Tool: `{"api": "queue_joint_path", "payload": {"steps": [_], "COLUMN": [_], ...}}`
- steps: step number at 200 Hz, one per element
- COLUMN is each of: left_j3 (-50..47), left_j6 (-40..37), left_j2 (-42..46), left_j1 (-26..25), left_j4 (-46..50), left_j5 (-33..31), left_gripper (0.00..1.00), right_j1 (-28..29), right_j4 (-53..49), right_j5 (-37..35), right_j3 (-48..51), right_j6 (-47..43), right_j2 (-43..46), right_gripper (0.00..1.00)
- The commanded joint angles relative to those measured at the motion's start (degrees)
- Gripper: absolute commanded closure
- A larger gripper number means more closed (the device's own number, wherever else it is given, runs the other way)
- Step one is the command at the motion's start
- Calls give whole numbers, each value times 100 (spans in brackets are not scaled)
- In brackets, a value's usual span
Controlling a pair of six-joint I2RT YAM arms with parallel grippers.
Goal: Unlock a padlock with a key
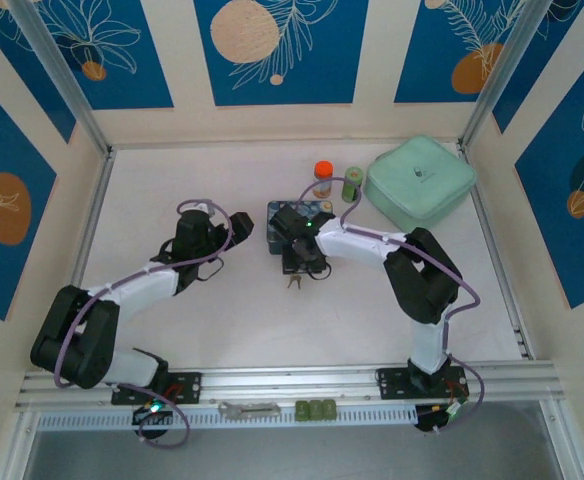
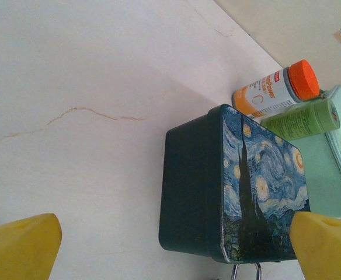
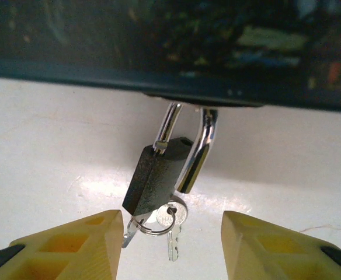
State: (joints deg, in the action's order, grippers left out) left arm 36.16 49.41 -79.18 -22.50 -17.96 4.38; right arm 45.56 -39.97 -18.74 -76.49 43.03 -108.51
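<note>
Though apart, padlock [image 3: 156, 178] ahead of right tool [image 3: 171, 242]

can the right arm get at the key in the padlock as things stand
Probably yes: the right gripper is open right at the padlock, and the key sticking out of its bottom end has nothing in front of it.

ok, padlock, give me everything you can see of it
The padlock is small, with a dark, rough-textured squarish body and a shiny silvery shackle. It is hooked, tilted, through the fitting under the box's front edge. One shackle leg enters the body; the other seems to sit outside it, so it looks open. A key sits in its underside, a ring and second key dangling.
</note>
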Motion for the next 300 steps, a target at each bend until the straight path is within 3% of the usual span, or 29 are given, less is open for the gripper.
{"api": "queue_joint_path", "payload": {"steps": [1, 48, 89, 116, 125, 141, 150, 189, 261, 300], "left_j3": [-21, -86, -83, -79, -76, -64, -57, -70, 6, 31], "left_j6": [-82, -54, -80, -39, -20, 0, 7, 16, 29, 58], "left_j2": [172, 295, 350, 314, 294, 271, 260, 285, 267, 255], "left_j1": [70, 79, 74, 81, 81, 85, 84, 88, 86, 86], "left_j4": [40, 90, 144, 91, 65, 39, 38, 38, 55, 32], "left_j5": [-8, -52, -87, -84, -58, -21, -9, -8, 6, 21], "left_gripper": [0, 0, 0, 0, 0, 0, 0, 0, 0, 0], "right_j1": [40, 185, 208, 188, 179, 213, 240, 243, 171, 149], "right_j4": [-15, -37, -163, -179, -221, -156, -191, -28, 883, 1414], "right_j5": [-305, -761, -1158, -1256, -1284, -1306, -1383, -1509, -1738, -1597], "right_j3": [-231, -394, -142, -13, -22, 11, -13, 98, 584, 1075], "right_j6": [156, 8, -5, -74, -128, -373, -452, -751, -924, -1528], "right_j2": [-238, -584, -426, -290, -305, -311, -336, -385, -430, 293], "right_gripper": [57, 61, 76, 79, 76, 58, 52, 53, 77, 94]}}
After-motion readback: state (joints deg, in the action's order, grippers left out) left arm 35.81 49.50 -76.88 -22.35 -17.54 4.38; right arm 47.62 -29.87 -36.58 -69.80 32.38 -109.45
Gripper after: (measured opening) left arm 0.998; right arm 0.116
